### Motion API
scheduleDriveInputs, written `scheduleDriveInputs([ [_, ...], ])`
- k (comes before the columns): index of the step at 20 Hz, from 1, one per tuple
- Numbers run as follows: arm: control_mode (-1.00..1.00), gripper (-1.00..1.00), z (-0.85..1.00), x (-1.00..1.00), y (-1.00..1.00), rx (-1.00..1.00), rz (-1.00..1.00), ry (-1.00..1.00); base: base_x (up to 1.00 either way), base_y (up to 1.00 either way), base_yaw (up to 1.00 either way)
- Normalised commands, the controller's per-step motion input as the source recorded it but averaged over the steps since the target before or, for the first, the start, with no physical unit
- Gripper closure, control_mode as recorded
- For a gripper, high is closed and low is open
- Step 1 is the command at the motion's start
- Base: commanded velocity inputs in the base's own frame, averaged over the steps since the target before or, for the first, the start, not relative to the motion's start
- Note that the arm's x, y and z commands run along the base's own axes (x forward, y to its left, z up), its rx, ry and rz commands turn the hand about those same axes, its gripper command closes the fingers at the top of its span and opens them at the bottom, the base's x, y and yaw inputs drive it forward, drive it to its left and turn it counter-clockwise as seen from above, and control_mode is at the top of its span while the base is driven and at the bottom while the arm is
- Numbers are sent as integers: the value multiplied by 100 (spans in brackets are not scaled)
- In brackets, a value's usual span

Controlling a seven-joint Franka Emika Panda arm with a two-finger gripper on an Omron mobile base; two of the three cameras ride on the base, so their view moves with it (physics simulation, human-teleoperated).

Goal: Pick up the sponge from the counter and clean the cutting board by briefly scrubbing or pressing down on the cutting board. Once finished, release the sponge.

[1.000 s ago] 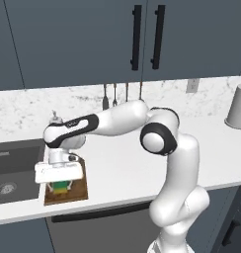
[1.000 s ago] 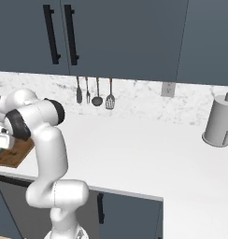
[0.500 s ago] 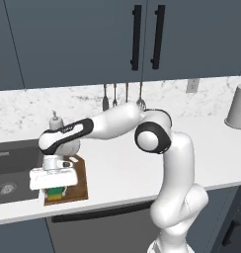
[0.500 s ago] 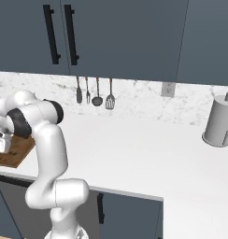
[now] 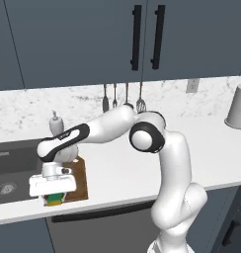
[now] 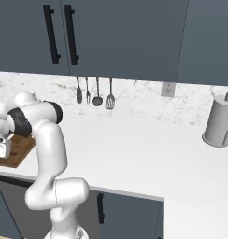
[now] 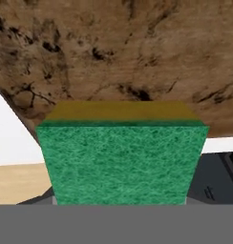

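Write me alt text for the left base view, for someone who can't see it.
A white robot arm reaches left and down over the white counter, its gripper shut on a green and yellow sponge at the front end of a dark brown cutting board beside a dark sink. Utensils hang on the marble backsplash under dark cabinets.

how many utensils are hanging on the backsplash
4, hanging side by side on the marble wall under the cabinets: dark spatula, fork, ladle, slotted turner. None looks hidden.
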Motion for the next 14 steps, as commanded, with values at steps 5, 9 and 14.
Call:
scheduleDriveInputs([
  [5, -100, 100, -24, 9, 0, 0, 0, 1, 0, 0, 0],
  [9, -100, 100, -26, 10, -1, 0, 0, 0, 0, 0, 0],
  [14, -100, 100, -29, 7, -21, 0, 1, -2, 0, 0, 0],
])
